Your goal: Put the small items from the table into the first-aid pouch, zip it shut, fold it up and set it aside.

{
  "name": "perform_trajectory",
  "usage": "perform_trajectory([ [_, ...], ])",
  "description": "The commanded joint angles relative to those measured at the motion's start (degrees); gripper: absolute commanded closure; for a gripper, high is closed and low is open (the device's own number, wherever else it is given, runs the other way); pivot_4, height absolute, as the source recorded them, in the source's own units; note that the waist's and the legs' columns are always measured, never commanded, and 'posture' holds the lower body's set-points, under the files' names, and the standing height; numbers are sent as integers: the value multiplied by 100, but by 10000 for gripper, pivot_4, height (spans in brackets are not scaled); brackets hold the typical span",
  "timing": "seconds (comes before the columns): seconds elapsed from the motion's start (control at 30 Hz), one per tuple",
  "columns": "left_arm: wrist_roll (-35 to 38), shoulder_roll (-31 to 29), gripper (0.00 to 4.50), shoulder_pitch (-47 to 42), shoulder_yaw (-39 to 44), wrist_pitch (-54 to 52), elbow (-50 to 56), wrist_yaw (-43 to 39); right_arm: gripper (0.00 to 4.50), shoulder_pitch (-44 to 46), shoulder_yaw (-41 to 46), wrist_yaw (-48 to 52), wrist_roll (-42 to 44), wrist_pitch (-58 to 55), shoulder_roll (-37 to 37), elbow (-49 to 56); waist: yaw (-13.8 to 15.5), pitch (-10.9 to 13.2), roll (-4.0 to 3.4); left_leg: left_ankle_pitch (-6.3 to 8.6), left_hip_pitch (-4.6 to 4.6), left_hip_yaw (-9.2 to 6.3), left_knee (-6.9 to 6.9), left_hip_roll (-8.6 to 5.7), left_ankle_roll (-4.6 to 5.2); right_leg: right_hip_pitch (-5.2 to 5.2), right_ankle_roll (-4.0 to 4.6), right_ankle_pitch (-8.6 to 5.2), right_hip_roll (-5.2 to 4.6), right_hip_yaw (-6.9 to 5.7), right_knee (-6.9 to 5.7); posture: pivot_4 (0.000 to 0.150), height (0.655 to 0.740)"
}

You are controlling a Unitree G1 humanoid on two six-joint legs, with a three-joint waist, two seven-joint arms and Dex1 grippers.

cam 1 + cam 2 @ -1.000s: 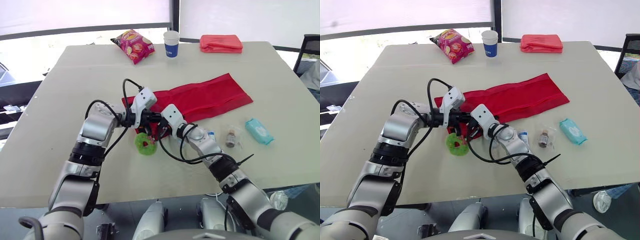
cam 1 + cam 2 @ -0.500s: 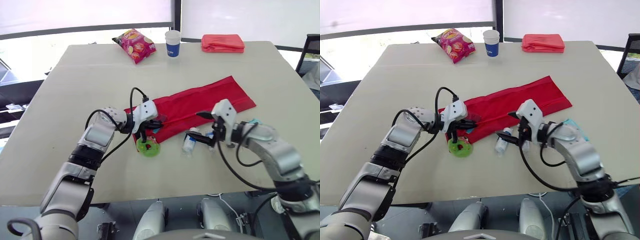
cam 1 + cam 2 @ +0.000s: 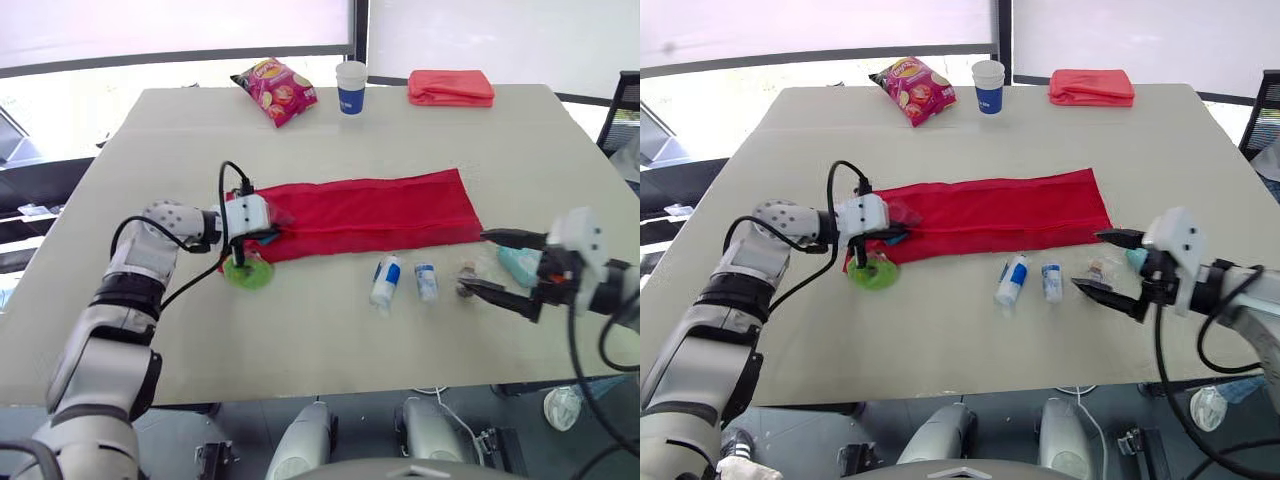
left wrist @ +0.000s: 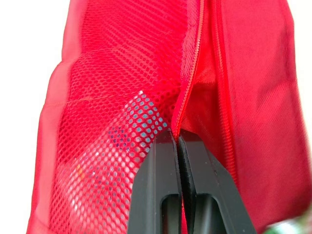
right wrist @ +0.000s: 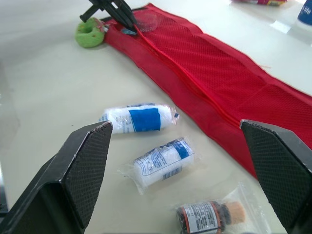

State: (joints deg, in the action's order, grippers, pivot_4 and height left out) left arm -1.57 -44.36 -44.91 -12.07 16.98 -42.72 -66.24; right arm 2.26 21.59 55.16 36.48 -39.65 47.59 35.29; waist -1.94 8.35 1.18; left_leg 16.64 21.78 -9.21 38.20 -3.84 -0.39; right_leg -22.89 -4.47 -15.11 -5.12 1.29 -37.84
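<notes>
The right gripper (image 3: 1090,260) has drawn back from the red first-aid pouch (image 3: 370,212) to the right edge of the head view. The pouch now lies stretched flat across the middle of the table (image 3: 180,140). The right gripper's fingers are spread wide and grasp nothing, and a small brown bottle in a clear bag (image 3: 466,280) lies between them. A teal wipes pack (image 3: 518,262) sits just beside it. Two bandage rolls (image 3: 384,281) (image 3: 426,281) lie at centre right, below the pouch. At centre left, the left gripper (image 4: 178,139) is clenched on the pouch's zipper edge. A green ring (image 3: 247,270) lies just below it.
</notes>
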Motion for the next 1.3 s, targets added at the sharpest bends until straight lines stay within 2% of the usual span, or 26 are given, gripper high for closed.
perform_trajectory([
  [0.03,611,-60,32357,-67,443,-771,223,-525,0,-170,688,28,636,-187,176,343,-6,1,2,2,1,1,2,0,3,2,0,0,0,0,0,1500,7400],
  [0.07,758,-32,26011,-51,518,-1357,500,-557,0,-236,774,2,738,-247,227,404,-7,1,2,2,0,1,7,0,4,9,0,0,0,-5,0,1500,7400],
  [0.1,915,11,23188,-36,581,-1953,812,-563,0,-292,846,-37,840,-314,269,460,-2,2,2,2,0,-1,9,0,4,10,0,0,0,-7,-1,1500,7400],
  [0.17,1142,208,14209,39,465,-3108,1788,-527,0,-345,1005,-233,1023,-403,286,597,13,2,3,9,0,-4,12,2,16,17,-1,-1,0,-18,0,1500,7400],
  [0.2,1178,365,12906,54,388,-3447,2140,-435,0,-340,1076,-337,1173,-474,294,641,21,2,3,8,2,-11,15,2,15,19,-1,-1,0,-18,0,1500,7400],
  [0.33,859,849,12906,-65,56,-4050,2432,-44,0,-346,1215,-542,1492,-610,417,712,60,1,5,6,-3,-16,19,0,10,31,-2,-1,-2,-18,5,1500,7400],
  [0.47,52,1401,12906,-440,-511,-3017,1610,544,0,-379,1277,-778,1632,-672,507,760,78,2,5,5,-6,2,17,0,9,30,-1,-1,2,-18,3,1500,7400],
  [0.6,-136,1869,12906,-875,-598,-2544,756,735,0,-434,1325,-1105,1893,-741,504,963,118,4,9,5,-3,12,17,-1,9,29,-1,-1,-1,-16,9,1500,7400],
  [0.9,-160,2051,12906,-1430,-467,-2095,-454,427,0,-810,1650,-1486,2458,-741,529,1275,117,5,12,5,-3,16,16,-1,10,30,-2,-1,-1,-18,9,1500,7400],
  [1.0,-222,2088,21156,-1497,-481,-1954,-680,409,0,-900,1668,-1596,2559,-688,546,1326,116,6,12,6,-2,17,18,-2,10,30,-2,-1,-1,-18,8,1500,7400],
  [1.07,-298,2091,29855,-1497,-532,-1840,-756,366,0,-962,1685,-1643,2622,-660,554,1348,116,6,13,6,-2,17,18,-2,10,30,-2,0,-1,-19,8,1500,7400],
  [1.1,-359,2089,35714,-1497,-562,-1745,-803,386,0,-999,1700,-1639,2643,-651,570,1352,116,6,13,5,-2,16,18,-2,10,30,-2,-1,-1,-19,8,1500,7400],
  [1.17,-420,2091,43517,-1496,-571,-1644,-879,376,0,-1055,1759,-1630,2728,-638,597,1359,117,6,13,5,-2,17,18,-2,10,30,-2,0,-1,-19,7,1500,7400],
  [1.3,-242,2058,44342,-1456,-418,-1874,-770,37,0,-1189,2062,-1566,3090,-624,671,1407,116,6,14,5,-3,16,18,-2,10,31,-2,0,0,-19,6,1500,7400],
])
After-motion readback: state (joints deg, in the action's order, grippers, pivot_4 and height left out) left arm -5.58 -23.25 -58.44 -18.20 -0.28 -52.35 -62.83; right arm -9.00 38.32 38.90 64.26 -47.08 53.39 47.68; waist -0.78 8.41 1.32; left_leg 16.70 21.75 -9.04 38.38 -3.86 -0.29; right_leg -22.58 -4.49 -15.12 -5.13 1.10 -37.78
